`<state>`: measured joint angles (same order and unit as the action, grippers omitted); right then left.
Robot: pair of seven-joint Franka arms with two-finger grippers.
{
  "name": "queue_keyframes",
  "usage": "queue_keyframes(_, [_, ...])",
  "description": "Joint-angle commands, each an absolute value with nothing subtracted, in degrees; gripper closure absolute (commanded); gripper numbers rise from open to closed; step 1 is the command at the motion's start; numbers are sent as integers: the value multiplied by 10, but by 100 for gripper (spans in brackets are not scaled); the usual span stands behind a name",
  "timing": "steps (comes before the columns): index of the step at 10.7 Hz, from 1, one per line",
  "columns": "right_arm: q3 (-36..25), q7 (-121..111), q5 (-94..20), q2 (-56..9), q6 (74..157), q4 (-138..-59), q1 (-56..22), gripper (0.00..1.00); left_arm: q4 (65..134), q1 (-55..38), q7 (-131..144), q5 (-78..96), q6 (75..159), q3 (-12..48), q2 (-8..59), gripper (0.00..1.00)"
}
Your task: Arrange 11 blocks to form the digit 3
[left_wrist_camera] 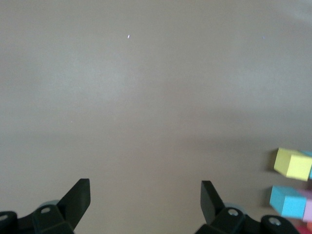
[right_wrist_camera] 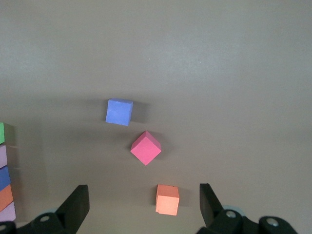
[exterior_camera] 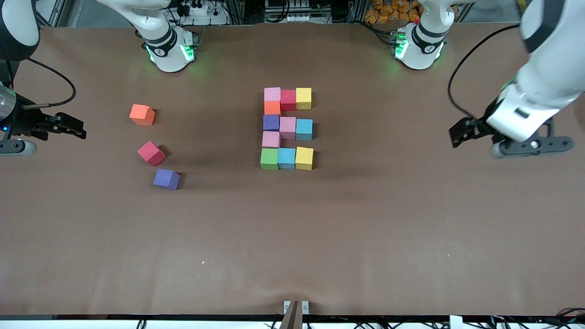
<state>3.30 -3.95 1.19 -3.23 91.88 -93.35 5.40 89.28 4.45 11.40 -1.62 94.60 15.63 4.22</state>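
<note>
Eleven blocks are sitting packed together mid-surface as the digit 3 (exterior_camera: pixel 287 129), its faces touching.
- Bar farthest from the front camera: pink block (exterior_camera: pixel 272 94), red block (exterior_camera: pixel 288 99), yellow block (exterior_camera: pixel 303 98), running toward the left arm's end.
- Orange block (exterior_camera: pixel 272 108) is linking that bar to the middle one on the side toward the right arm's end.
- Middle bar: purple block (exterior_camera: pixel 271 122), second pink block (exterior_camera: pixel 287 127), light blue block (exterior_camera: pixel 304 129).
- Third pink block (exterior_camera: pixel 271 139) is linking downward on the same side.
- Nearest bar: green block (exterior_camera: pixel 269 159), second light blue block (exterior_camera: pixel 286 158), second yellow block (exterior_camera: pixel 304 158).

Three loose cubes are lying apart from one another toward the right arm's end: loose orange cube (exterior_camera: pixel 142 114) farthest from the camera, loose red cube (exterior_camera: pixel 151 153) turned cornerwise, loose purple cube (exterior_camera: pixel 166 179) nearest.

Left claw (exterior_camera: pixel 461 130) is hanging over bare brown surface (exterior_camera: pixel 292 237) at the left arm's end, fingers spread wide, gripping nothing. Right claw (exterior_camera: pixel 68 125) is hanging at the right arm's end, fingers likewise spread wide, gripping nothing; its wrist view is looking onto the three loose cubes.
</note>
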Motion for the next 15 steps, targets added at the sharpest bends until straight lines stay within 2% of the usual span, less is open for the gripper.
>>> queue_keyframes(1, [36,-45,13,-24,935,-940,61,0,932,41,55,17,923,127,-13,0])
queue_keyframes(3, [35,-44,13,-12,932,-940,62,0,940,41,67,17,885,124,-40,0])
queue_keyframes(6, [37,-42,13,11,916,-940,71,0,945,39,61,10,871,124,-48,0])
queue_keyframes(15, [40,-46,-15,18,909,-943,66,0,937,19,75,-1,887,107,-44,0])
